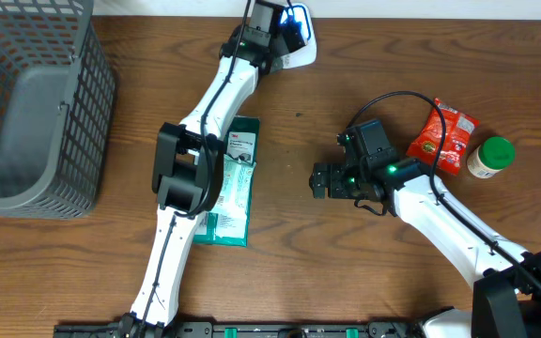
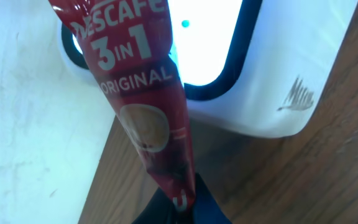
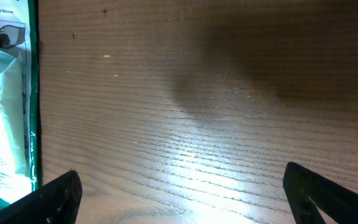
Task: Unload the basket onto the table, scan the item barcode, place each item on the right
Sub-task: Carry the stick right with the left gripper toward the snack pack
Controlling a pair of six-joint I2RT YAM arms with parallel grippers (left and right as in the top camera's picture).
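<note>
Wood-grain table, glossy red sachet

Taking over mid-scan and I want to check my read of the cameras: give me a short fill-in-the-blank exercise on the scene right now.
1. The left gripper is shut on a red ____ 3 in 1 sachet, held up to the lit scanner.
2. The right gripper hovers over the table with its jaws ____.
3. The jar beside the red snack packet has a ____ lid.
4. In the overhead view, the grey basket stands at the ____ edge.

Missing words: Nescafe; open; green; left.
</note>
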